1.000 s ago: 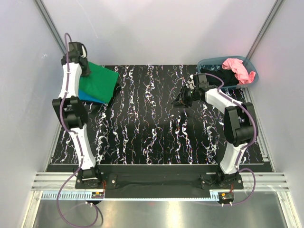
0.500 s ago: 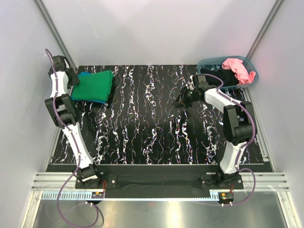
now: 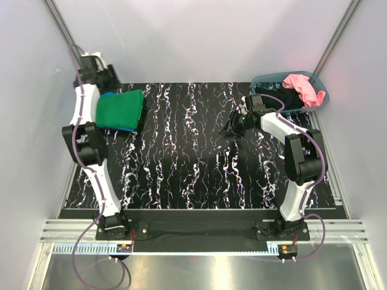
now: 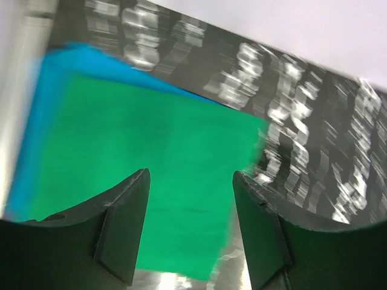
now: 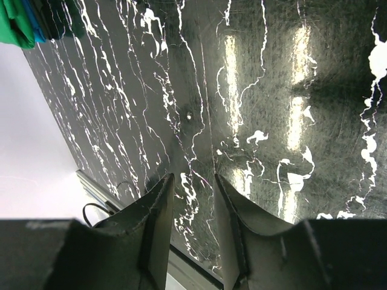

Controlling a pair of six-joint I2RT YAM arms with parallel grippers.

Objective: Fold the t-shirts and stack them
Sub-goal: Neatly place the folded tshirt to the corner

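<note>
Stack: green t-shirt (image 3: 120,110) squared on teal blue t-shirt (image 4: 42,121), far left, clearing folding space.
L gripper (image 4: 190,178): agape, empty, above stack.
R gripper (image 5: 193,181): slightly parted, empty, by basket (image 3: 321,98), prob. for next pick.

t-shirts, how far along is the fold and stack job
Done: the green t-shirt lies folded on the blue t-shirt at the table's far left. In hand: nothing; left jaws and right jaws both stand open and empty. Left: the pink t-shirt and black t-shirt sit unfolded in the basket.
</note>
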